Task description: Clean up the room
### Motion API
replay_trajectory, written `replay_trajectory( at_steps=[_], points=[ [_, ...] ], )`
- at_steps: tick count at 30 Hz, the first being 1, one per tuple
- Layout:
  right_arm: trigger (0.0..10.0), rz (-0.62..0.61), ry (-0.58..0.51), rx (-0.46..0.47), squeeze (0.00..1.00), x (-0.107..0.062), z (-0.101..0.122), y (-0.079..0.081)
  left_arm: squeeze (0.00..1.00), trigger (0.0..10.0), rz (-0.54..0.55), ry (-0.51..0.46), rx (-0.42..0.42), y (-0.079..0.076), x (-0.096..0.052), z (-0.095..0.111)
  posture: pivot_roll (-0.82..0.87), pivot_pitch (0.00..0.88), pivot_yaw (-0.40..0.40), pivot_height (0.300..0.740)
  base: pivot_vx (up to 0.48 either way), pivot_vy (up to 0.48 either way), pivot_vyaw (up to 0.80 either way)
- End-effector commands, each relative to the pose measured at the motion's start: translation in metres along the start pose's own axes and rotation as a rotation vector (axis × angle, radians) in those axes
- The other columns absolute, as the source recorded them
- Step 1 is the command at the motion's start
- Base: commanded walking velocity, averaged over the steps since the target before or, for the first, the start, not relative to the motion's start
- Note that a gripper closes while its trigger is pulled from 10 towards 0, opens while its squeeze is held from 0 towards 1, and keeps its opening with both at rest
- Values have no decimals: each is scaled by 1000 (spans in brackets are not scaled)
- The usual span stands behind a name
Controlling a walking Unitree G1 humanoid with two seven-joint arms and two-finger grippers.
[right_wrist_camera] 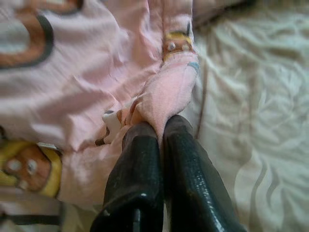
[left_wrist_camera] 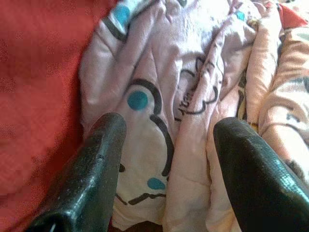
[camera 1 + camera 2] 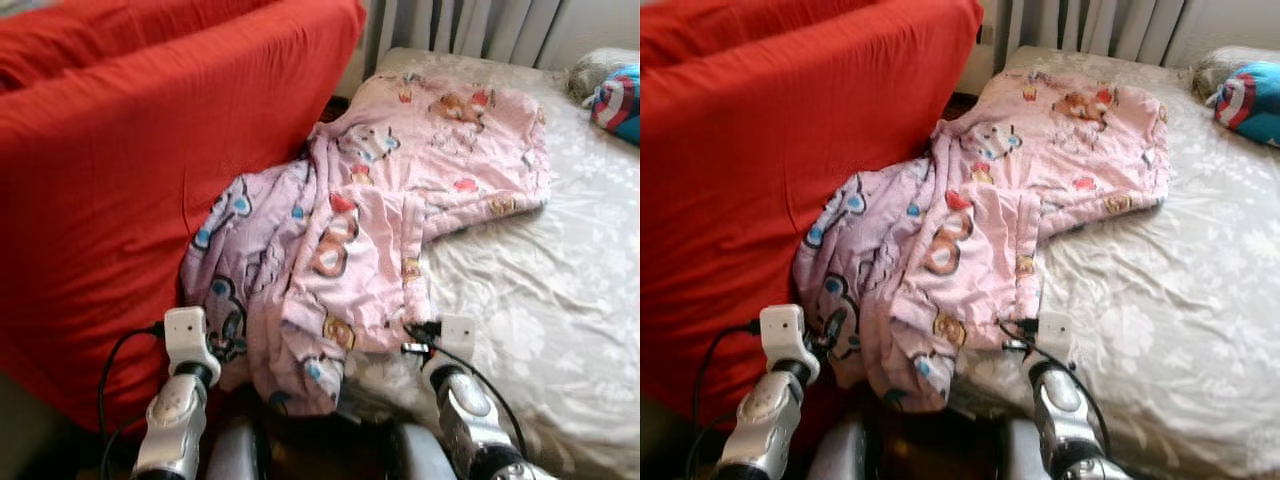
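Note:
A pink cartoon-print blanket [image 3: 380, 200] lies crumpled across the bed's left side, one end hanging down against the red cover. My right gripper [image 1: 161, 128] is shut on a fold of the blanket's near edge [image 1: 169, 92], beside the bare sheet. My left gripper [image 2: 166, 140] is open, its two black fingers [image 2: 96, 164] spread in front of the hanging end of the blanket [image 2: 159, 87] without touching it. In the eye views both wrists [image 3: 185, 335] [image 3: 455, 340] sit low at the blanket's near end.
A red-covered sofa or mattress [image 3: 120, 170] stands tall on the left, tight against the bed. The beige patterned sheet [image 3: 540, 290] covers the bed to the right. A blue, red and white cushion [image 3: 620, 100] lies at the far right by grey curtains [image 3: 470, 25].

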State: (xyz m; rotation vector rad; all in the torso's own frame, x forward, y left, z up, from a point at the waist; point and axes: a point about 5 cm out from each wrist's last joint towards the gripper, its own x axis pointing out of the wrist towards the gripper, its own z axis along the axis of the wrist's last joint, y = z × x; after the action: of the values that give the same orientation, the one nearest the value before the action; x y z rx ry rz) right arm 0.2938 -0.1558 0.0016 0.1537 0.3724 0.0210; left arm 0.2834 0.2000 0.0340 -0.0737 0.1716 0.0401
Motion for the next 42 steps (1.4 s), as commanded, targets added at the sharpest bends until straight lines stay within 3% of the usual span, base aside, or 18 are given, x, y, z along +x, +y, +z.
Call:
replay_trajectory(
  at_steps=[1,6,11,26,31,35,42],
  points=[
    [10000,-5,1,-10,0,-1,-2,0,0,10000,26,87,22,11,-7,-19,-34,23,-17,713,0,0,0],
    [10000,-1,-6,-7,0,-2,-2,1,0,10000,86,218,11,26,-22,-48,-39,7,-18,740,0,0,0],
    [10000,-17,-1,-18,0,-2,-2,-2,0,10000,76,289,36,27,-27,-60,-36,0,-18,740,0,0,0],
    [10000,-42,18,-33,0,-1,-3,-2,0,10000,113,473,74,36,-38,-83,-33,42,-18,740,0,0,0],
    [10000,-38,9,-35,0,1,0,1,0,10000,197,534,14,47,-53,-95,-40,58,-15,740,0,0,0],
    [10000,-30,4,-37,0,3,3,4,0,10000,208,587,12,54,-67,-105,-42,65,-16,740,0,0,0],
    [10000,-29,5,-42,0,3,3,5,0,10000,205,605,-2,52,-74,-112,-40,76,-18,740,0,0,0]
  ],
)
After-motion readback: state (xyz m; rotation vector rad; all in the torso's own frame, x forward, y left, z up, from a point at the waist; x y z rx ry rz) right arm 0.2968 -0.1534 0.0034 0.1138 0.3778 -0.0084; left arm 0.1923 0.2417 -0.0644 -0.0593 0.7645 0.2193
